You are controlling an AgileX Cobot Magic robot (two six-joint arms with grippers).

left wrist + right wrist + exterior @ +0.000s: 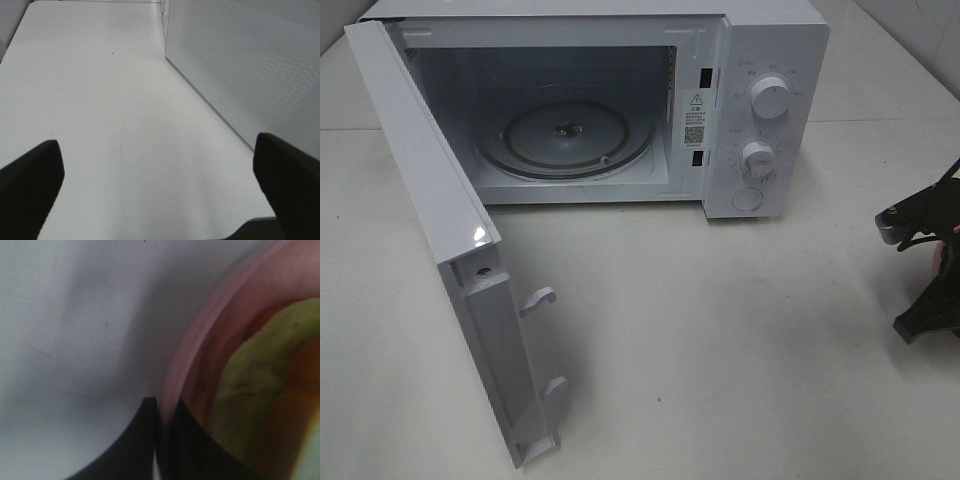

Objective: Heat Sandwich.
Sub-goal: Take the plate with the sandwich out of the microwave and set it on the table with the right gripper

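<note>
The sandwich (250,385), pale bread with a green layer and orange crust, lies on a round pink plate (200,340), seen very close in the right wrist view. My right gripper (162,407) is shut on the plate's rim, one finger on each side of it. In the high view this gripper (930,265) is at the table's far right edge, and the sandwich is out of frame there. My left gripper (156,142) is open and holds nothing, low over the bare table beside the microwave door (240,65).
A white microwave (760,110) stands at the back of the table with its door (450,250) swung wide open toward the front left. Its glass turntable (565,135) has nothing on it. Two knobs (770,98) sit on its right panel.
</note>
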